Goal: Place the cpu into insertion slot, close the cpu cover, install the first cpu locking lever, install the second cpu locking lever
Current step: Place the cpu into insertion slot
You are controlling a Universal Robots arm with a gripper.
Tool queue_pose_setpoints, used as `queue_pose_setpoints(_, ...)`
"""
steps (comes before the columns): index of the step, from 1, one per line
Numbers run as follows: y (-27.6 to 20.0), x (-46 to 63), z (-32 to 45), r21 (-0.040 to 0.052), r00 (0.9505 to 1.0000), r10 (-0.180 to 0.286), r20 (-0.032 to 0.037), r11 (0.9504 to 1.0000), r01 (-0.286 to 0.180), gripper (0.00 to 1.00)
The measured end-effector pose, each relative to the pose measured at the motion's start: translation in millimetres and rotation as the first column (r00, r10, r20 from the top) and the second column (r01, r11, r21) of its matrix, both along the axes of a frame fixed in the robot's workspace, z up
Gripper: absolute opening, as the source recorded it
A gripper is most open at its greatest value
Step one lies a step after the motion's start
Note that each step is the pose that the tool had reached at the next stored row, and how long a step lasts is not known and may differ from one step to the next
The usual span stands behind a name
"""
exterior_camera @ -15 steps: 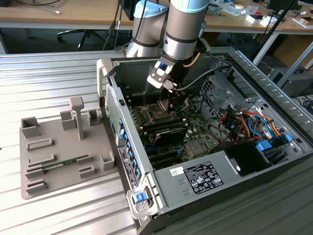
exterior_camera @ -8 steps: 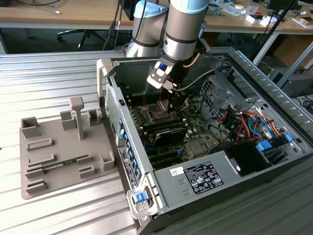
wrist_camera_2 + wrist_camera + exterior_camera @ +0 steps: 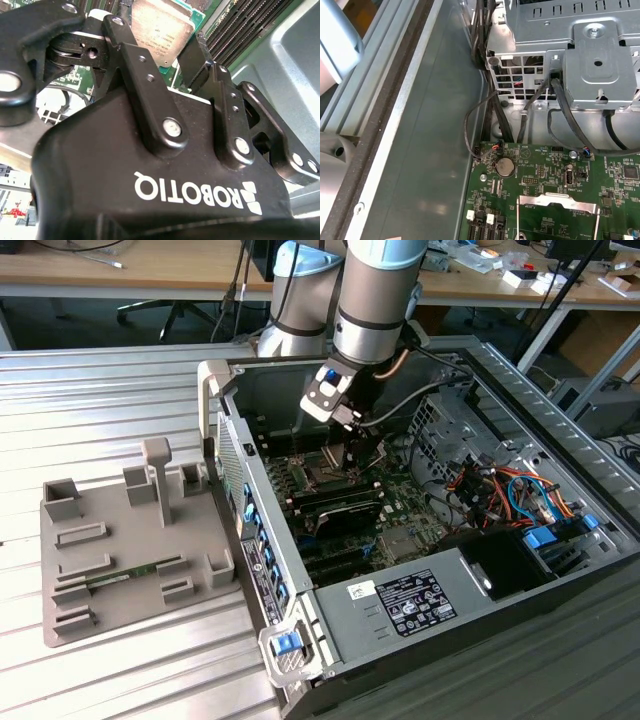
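Second wrist view | 1 gripper (image 3: 156, 34) seemingly pinching 1 cpu (image 3: 164, 27) | over 1 green circuit board (image 3: 75, 77)

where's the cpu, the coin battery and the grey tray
cpu (image 3: 161, 27): second wrist view, silver metal top
coin battery (image 3: 504, 167): first wrist view, round face
grey tray (image 3: 125, 615): exterior view, flat base with raised holders

In the second wrist view the chip (image 3: 165, 27) was cut off by the picture's edge, and the gripper (image 3: 156, 32) hid its near corner, so whether it was gripped or lay free could not be told. In the exterior view the gripper partly hid the socket (image 3: 322, 468), too small there to show what lay in it, and the arm (image 3: 375, 300) was cut off at the picture's top. In the first wrist view the cover (image 3: 557, 201) ran past the picture's edge
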State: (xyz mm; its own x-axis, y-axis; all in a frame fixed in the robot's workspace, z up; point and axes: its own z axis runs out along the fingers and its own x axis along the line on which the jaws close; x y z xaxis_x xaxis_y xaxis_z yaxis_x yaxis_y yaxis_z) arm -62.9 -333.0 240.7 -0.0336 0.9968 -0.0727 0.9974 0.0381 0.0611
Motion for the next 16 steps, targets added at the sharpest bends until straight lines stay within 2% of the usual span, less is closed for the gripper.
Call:
queue_pose_setpoints(8,0.1,-0.1,-1.5,-0.0002,1.0,0.0,0.0,1.0,0.0,0.54)
queue_pose_setpoints(16,1.1,-4.2,-4.3,-0.0044,1.0,0.0,0.0001,1.0,0.0,0.54)
